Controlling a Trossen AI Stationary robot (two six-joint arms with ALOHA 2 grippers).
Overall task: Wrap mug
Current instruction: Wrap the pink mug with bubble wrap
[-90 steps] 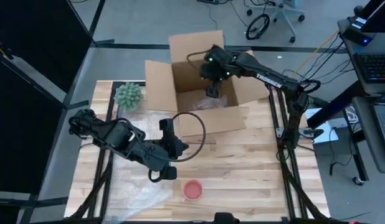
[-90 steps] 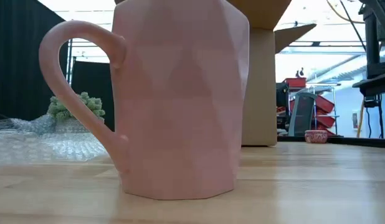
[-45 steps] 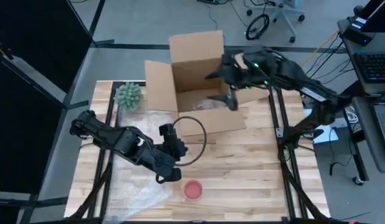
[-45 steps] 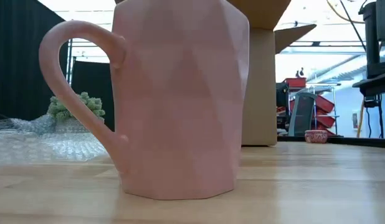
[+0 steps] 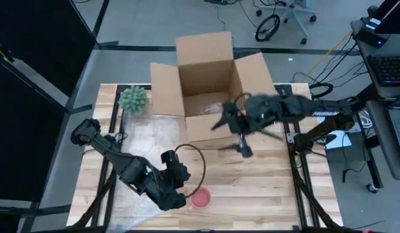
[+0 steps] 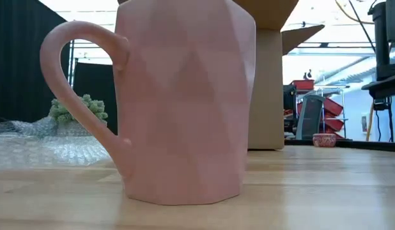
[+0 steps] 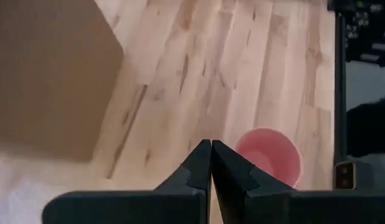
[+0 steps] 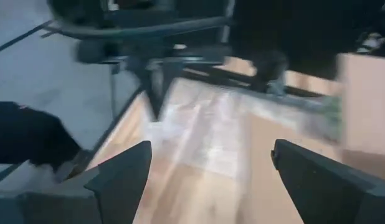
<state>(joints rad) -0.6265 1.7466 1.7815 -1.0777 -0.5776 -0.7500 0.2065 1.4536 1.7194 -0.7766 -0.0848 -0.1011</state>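
Observation:
The pink mug (image 5: 200,199) stands upright on its base near the table's front edge and fills the low view (image 6: 185,96), handle to the left. My left gripper (image 5: 184,196) is shut just left of it. In the left wrist view its tips (image 7: 211,144) end short of the mug's rim (image 7: 269,158). My right gripper (image 5: 242,149) hangs open and blurred over the table, in front of the cardboard box (image 5: 206,84); its fingers stand wide apart (image 8: 211,149). Clear bubble wrap (image 5: 148,136) lies flat on the table's left half.
The open box stands at the back middle, its front flap folded down toward the table. A small green plant (image 5: 133,99) sits at the back left. More bubble wrap (image 5: 138,208) lies at the front left corner. Bare wood (image 5: 271,188) shows right of the mug.
My right gripper has come out of the box and swung fast toward the table's near edge, over the front flap. My left gripper has moved toward the near edge, up to the mug's left side. The mug has stayed in place.

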